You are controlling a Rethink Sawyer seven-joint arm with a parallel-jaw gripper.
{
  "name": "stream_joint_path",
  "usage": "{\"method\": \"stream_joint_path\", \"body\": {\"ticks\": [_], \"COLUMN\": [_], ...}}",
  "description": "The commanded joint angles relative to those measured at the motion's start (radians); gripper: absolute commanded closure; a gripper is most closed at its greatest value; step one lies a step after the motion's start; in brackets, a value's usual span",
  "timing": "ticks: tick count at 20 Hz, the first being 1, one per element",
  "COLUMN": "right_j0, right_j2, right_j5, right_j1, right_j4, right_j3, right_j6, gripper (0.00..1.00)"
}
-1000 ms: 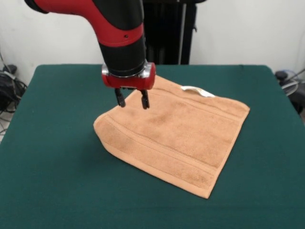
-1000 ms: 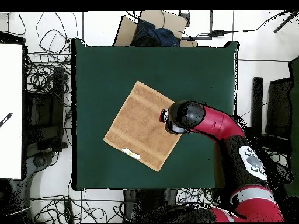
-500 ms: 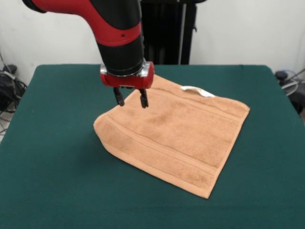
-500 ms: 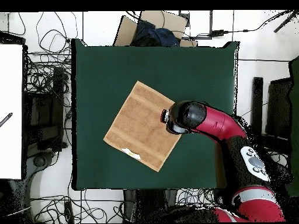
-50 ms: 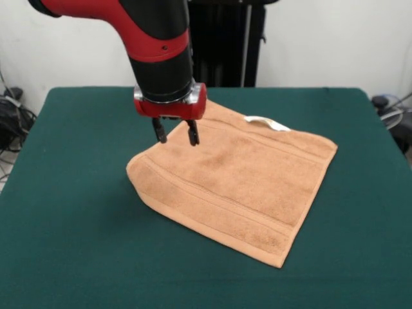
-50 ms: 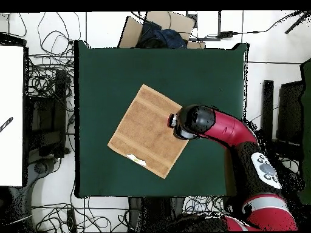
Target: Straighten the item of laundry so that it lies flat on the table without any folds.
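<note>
A light orange-brown towel, the item of laundry, lies spread on the dark green table, with a white label at its far edge. Its left corner looks slightly raised and rounded. My gripper hangs open just above that left part of the towel, holding nothing. From overhead, the towel lies as a tilted square on the table, and the arm's head covers its right corner, hiding the fingers.
A cardboard box with dark cloth sits past the table's top edge in the overhead view. Cables and equipment line the left side. A white surface stands at far left.
The gripper has stayed in about the same place in the front view. The towel has not moved.
</note>
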Motion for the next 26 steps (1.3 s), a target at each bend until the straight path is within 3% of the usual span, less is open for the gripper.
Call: {"method": "stream_joint_path", "body": {"ticks": [1, 17, 26], "right_j0": [-0.007, 0.016, 0.029], "right_j2": [0.097, 0.075, 0.065], "right_j5": [-0.013, -0.034, -0.045], "right_j1": [-0.011, -0.058, -0.129], "right_j4": [-0.078, -0.088, -0.078], "right_j3": [0.033, 0.073, 0.135], "right_j6": [-0.083, -0.032, 0.021], "gripper": [0.0, 0.0, 0.0]}}
